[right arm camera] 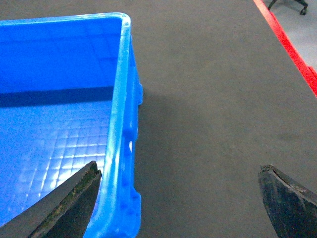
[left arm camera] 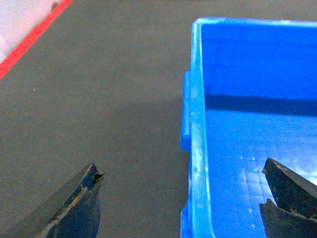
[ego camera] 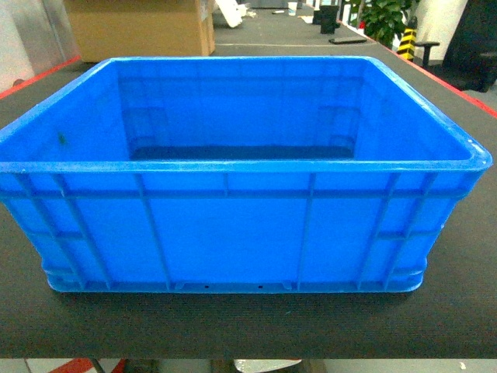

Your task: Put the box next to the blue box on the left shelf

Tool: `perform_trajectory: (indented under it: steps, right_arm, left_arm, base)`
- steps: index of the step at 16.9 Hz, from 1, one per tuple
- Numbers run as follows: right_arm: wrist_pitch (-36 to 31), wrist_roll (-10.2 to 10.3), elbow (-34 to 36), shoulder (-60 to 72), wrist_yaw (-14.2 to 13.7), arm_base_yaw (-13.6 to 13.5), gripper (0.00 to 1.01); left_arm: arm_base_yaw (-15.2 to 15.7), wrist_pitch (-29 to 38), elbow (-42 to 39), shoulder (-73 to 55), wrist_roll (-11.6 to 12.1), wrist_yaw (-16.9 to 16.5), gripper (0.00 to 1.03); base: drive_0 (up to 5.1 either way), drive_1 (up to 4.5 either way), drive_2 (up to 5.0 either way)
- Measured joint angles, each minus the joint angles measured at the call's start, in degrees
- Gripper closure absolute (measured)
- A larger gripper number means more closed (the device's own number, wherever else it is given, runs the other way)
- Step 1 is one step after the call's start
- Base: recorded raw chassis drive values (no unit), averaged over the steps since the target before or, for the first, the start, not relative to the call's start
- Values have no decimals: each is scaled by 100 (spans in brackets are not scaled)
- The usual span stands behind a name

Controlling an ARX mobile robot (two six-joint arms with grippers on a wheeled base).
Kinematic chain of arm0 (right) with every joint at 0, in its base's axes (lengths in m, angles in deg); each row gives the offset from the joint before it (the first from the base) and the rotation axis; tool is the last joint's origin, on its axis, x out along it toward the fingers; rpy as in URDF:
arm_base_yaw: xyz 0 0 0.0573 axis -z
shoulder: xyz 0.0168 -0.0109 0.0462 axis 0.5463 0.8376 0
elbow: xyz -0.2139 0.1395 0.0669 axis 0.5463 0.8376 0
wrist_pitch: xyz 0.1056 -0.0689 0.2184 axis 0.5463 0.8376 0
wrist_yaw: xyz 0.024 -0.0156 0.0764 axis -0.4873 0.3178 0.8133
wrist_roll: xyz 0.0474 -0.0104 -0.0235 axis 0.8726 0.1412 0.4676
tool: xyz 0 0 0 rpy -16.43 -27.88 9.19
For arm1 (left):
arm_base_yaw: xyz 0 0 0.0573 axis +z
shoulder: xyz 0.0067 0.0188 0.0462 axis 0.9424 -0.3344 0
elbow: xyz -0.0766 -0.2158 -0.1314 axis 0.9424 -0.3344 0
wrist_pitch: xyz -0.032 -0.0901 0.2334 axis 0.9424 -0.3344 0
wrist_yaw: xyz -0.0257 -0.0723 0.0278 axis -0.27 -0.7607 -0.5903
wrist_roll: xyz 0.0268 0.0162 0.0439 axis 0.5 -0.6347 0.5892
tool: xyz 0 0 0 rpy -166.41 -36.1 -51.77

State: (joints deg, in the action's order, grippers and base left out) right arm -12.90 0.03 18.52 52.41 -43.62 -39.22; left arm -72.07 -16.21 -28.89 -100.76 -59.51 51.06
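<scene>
The box [ego camera: 233, 233] is a large blue ribbed crate with nothing in it, standing on a dark mat just in front of me. No gripper shows in the head view. My left gripper [left arm camera: 181, 168] is open and straddles the box's left wall [left arm camera: 198, 148]: one finger [left arm camera: 74, 208] is outside over the mat, the other [left arm camera: 287, 193] inside over the glossy floor. The right gripper [right arm camera: 179, 167] is open the same way across the right wall [right arm camera: 121, 139], with one finger [right arm camera: 69, 203] inside and the other [right arm camera: 287, 198] outside. The blue box and the left shelf are out of view.
The dark mat [ego camera: 466, 256] has red tape along its left edge [left arm camera: 29, 39] and right edge [right arm camera: 287, 49]. Behind it stand a cardboard box [ego camera: 140, 27], a potted plant [ego camera: 386, 19] and an office chair [ego camera: 466, 39].
</scene>
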Motion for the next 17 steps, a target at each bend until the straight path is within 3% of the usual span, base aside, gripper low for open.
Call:
perform_trajectory:
  steps: [2,3,8,13,17]
  right_arm:
    - [291,203,-1099,1134,111,-175,3]
    - [400,297,-2050,2452,33,-356,3]
    - [518,555,-2291,3353,-52,-483,3]
    - [894,887,-2385,3569,164,-575,3]
    - [957,905,-2420,3582,114,-634,41]
  left_arm:
    - [-116,-525,1038,-1174,-160,17,5]
    - [-306,-678,1904,-2153,-210,125,5]
    - [-356,-1261,2299,-2953,-299,304,5]
    - [-289,-1749,2450,-2997,-501,238,6]
    - [-280,-2124,2527,-2966,-592,201,44]
  base:
    - [0,0,0]
    - [0,0,0]
    - [0,0,0]
    - [0,0,0]
    - [0,0,0]
